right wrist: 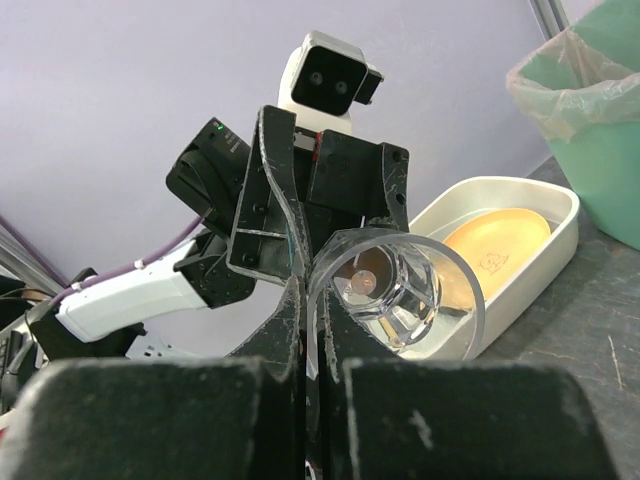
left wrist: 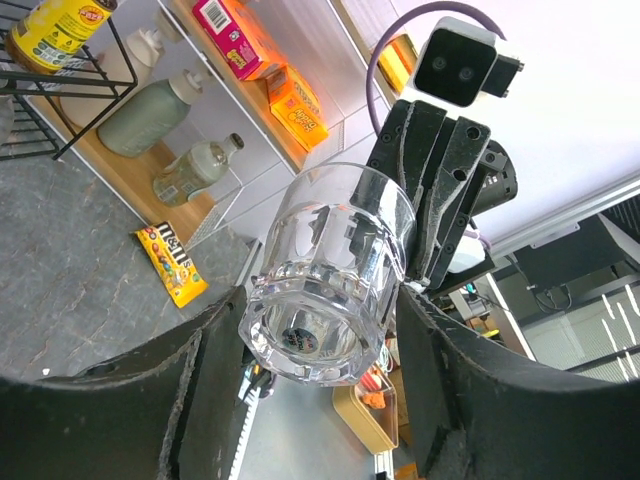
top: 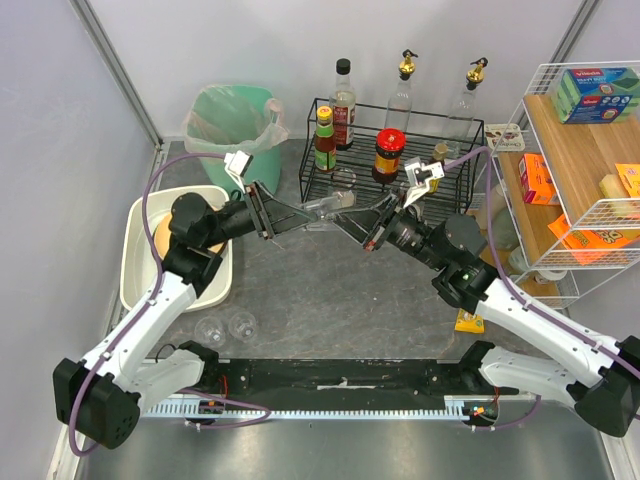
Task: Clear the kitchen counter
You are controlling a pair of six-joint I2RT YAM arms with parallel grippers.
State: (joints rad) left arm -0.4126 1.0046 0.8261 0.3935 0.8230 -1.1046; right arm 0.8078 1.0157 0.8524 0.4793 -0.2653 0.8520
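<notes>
Two robot arms share one clear glass (left wrist: 330,270) in mid-air above the dark grey tabletop (top: 330,290), which spreads beneath them from the arm bases to the wire rack (top: 400,150) of bottles at the back. The right arm's fingers (right wrist: 285,325) are closed tight on the wall of the glass at its mouth, carrying it on its side. The left arm's fingers (left wrist: 210,390) stand apart on either side of its heavy base; whether they press it yet cannot be told. The pose reads as a handover: the white tub (top: 135,270), with an orange plate (right wrist: 500,245) lying in it, sits on the left arm's side, so passing the glass across looks the likely way to get it there. Two smaller glasses (top: 225,328) stand on the tabletop near the tub's front corner, apparently not yet cleared.
</notes>
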